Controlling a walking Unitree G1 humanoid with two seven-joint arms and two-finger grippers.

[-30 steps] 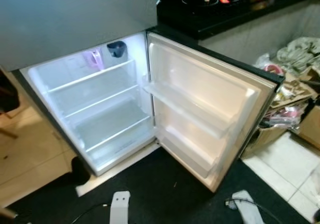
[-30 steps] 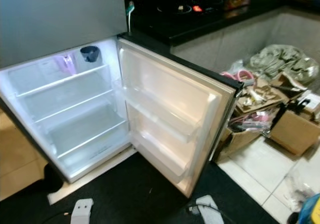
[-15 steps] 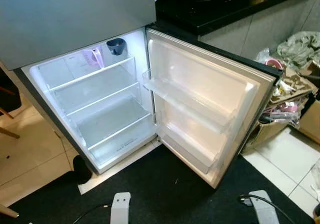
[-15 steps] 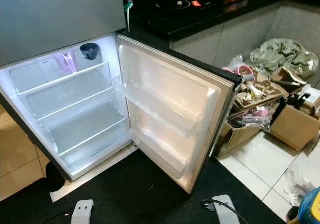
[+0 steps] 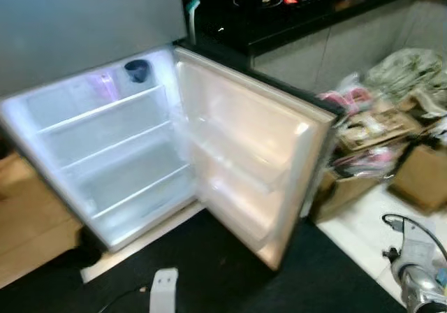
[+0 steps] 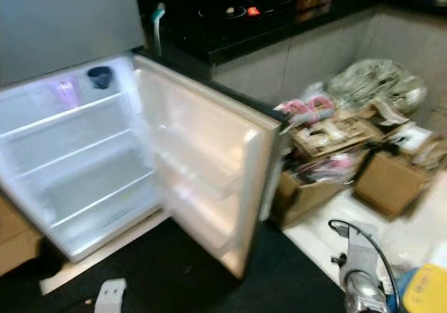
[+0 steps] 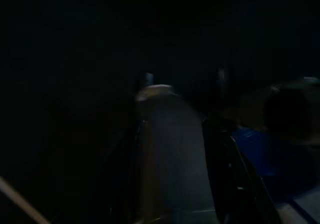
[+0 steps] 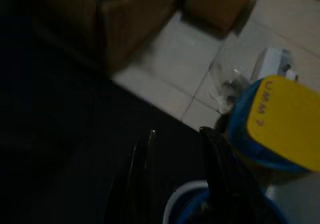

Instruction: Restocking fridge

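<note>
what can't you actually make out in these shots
- Left wrist view: too dark; the left tool is a faint outline, open or shut unclear.
- Right wrist view: blurred; the yellow and blue container has unreadable print and is cut by the edge.
- Eye views: motion blur smears the box clutter into unidentifiable items.
- Fridge top shelf: the dark cup and the purple item are too small to identify.

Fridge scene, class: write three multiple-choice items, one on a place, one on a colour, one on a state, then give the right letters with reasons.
1. Where does the small dark cup sit?
A. top shelf of the fridge
B. bottom shelf
C. door rack

2. What colour is the big block by the right gripper?
A. red
B. yellow
C. green

3. The fridge door is:
A. shut
B. open
C. taken off

Answers: 1 A, it stands at the lit top, beside a purple item. 2 B, its face is plainly yellow. 3 B, it swings out, showing its inner racks.
</note>
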